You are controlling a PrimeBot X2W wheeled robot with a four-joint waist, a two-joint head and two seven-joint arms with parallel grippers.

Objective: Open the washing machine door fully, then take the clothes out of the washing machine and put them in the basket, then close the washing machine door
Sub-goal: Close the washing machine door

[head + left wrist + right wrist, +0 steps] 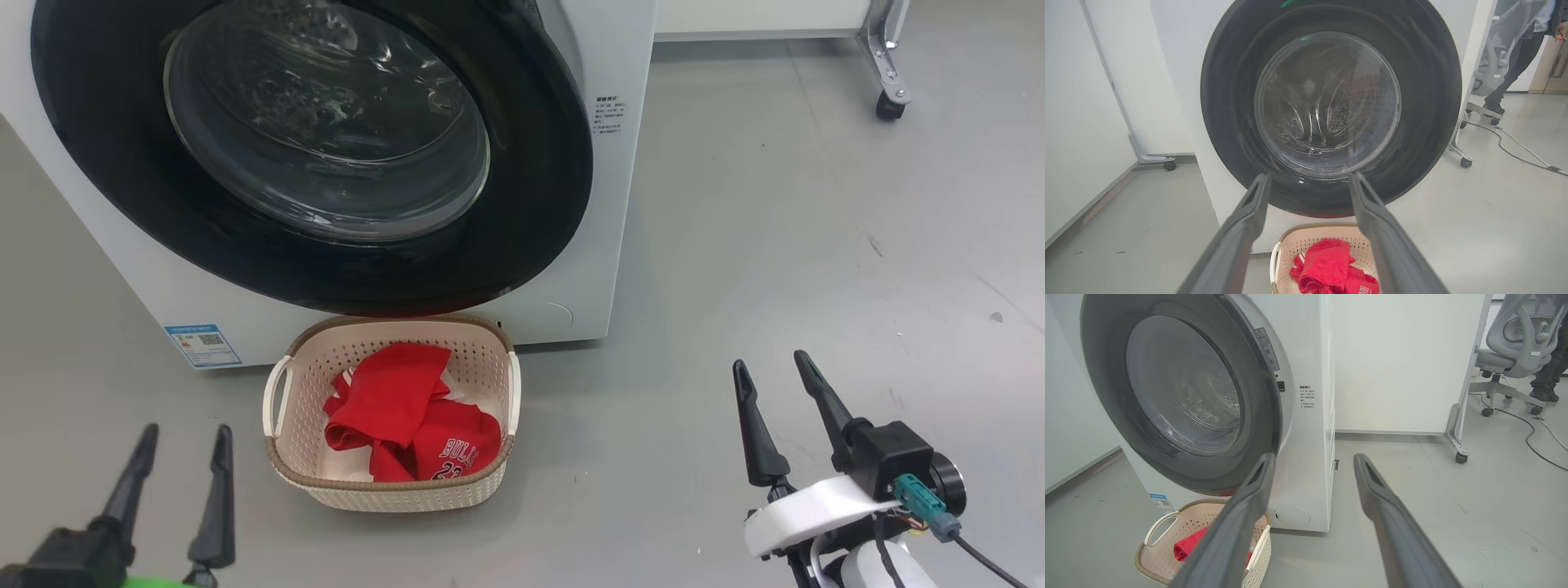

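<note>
The white washing machine (608, 73) fills the upper left of the head view. Its round black washing machine door (531, 204), with the domed glass window, stands ajar, its right edge clear of the front. In the right wrist view a narrow strip of the front shows past the door's (1114, 375) right edge. The cream basket (392, 494) stands on the floor just below the door, and the red clothes (392, 400) lie in it, the "BULLS 23" jersey on top. My left gripper (186, 430) is open, left of the basket. My right gripper (770, 360) is open, well to its right.
Grey floor spreads wide to the right of the machine. A white rolling partition stands behind it, with a castor (890, 102) at the back right. Farther off are an office chair (1515, 355), a person's legs (1515, 65) and a cable on the floor (1515, 143).
</note>
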